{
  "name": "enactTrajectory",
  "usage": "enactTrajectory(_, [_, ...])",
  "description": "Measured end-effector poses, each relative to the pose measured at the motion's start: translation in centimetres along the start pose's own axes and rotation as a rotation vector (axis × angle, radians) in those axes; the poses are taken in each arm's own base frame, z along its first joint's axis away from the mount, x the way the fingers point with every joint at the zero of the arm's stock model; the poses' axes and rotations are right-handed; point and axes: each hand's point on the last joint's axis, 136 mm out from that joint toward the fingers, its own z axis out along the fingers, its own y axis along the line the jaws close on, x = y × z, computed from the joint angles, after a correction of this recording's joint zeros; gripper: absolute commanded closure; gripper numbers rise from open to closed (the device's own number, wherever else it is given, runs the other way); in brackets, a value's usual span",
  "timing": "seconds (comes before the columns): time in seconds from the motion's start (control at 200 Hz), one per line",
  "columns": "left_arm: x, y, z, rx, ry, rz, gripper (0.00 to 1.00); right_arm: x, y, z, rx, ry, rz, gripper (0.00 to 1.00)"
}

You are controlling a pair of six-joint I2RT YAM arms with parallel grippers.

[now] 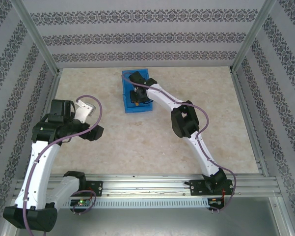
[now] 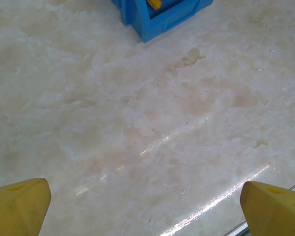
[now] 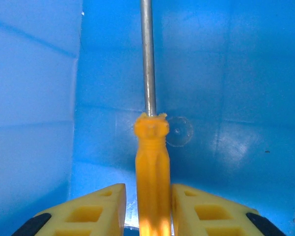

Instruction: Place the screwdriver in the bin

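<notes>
The left pincer (image 2: 146,205) hangs released over the pale tabletop (image 2: 137,123), its fingers spread wide; further right, the right pincer (image 3: 153,211) has its fingers parted around the screwdriver's orange handle, inside the blue bin (image 3: 34,98)

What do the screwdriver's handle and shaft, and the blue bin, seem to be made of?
The screwdriver handle looks like moulded orange-yellow plastic, slightly glossy, with a shaped collar. Its shaft looks like bare metal: grey, smooth, with a bright streak. The bin seems rigid plastic, uniformly blue with soft reflections.
</notes>
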Motion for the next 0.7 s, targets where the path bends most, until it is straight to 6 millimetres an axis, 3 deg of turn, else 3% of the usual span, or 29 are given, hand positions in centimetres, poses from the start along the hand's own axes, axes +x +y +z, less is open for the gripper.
enactTrajectory(0.699, [0.0,0.1,0.0,-0.005,0.001,-0.001,0.01,-1.5,0.1,-1.4,0.019,-0.045,0.005,0.62])
